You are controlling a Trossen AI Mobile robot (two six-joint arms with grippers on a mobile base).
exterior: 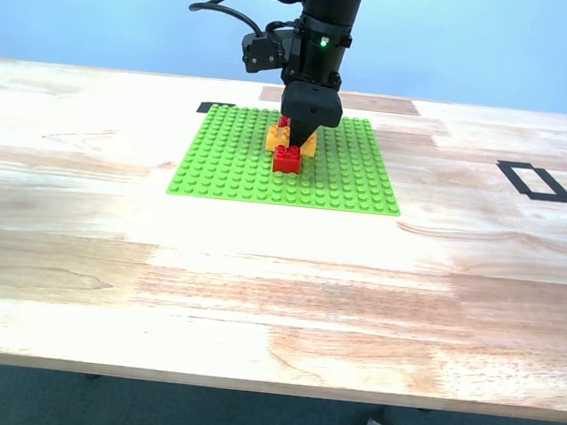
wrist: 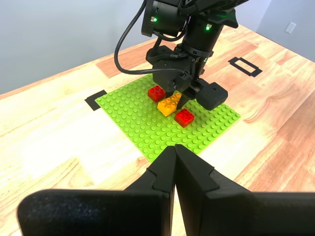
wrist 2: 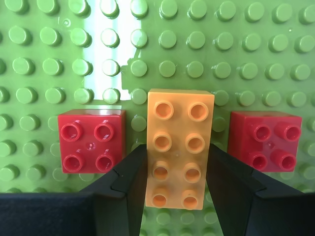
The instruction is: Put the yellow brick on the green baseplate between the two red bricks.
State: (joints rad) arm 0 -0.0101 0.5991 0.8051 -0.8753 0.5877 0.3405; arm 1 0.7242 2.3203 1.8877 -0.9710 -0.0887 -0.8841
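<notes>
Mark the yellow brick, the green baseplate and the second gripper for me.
yellow brick (wrist 2: 180, 140): second wrist view, studded top face.
green baseplate (exterior: 366, 185): exterior view, bare studded area on that view's right.
my second gripper (wrist 2: 179, 169): second wrist view, midway between the jaws, which flank the brick.

My gripper (exterior: 296, 131) comes straight down onto the green baseplate (exterior: 228, 167), right over the yellow brick (exterior: 276, 137). One red brick (exterior: 288, 159) sits on the near side, a small gap from the yellow one; a sliver of another red brick (exterior: 284, 121) peeks out behind. Can't see how my jaws stand from here. The plate lies on a wooden table (exterior: 257, 280), with a black tape rectangle (exterior: 534, 181) off at the exterior view's right.
</notes>
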